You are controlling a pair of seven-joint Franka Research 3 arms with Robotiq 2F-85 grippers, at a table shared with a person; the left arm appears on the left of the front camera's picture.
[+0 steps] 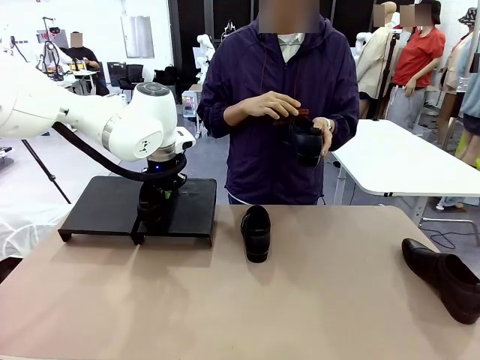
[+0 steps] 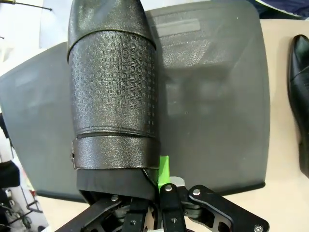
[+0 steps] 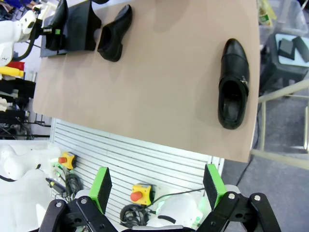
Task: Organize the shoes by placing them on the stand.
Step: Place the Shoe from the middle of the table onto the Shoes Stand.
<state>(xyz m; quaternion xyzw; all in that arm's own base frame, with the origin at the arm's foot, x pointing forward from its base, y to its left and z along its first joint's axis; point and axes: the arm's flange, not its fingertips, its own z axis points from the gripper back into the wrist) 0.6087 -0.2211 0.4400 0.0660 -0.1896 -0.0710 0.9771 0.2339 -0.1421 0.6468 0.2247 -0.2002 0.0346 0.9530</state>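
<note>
Currently, L jaws grip shoe (blk, glossy).

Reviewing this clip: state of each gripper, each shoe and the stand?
Left gripper: shut on a shoe.
Right gripper: open, empty.
Gripped shoe: at the stand.
Middle shoe: upright on table.
Right-side shoe: upright on table.
Person's shoe: held in hand.
Stand: standing level on table.

Glossy black leather on the gripped shoe (woven-looking texture across the top) — matt black stand
</note>
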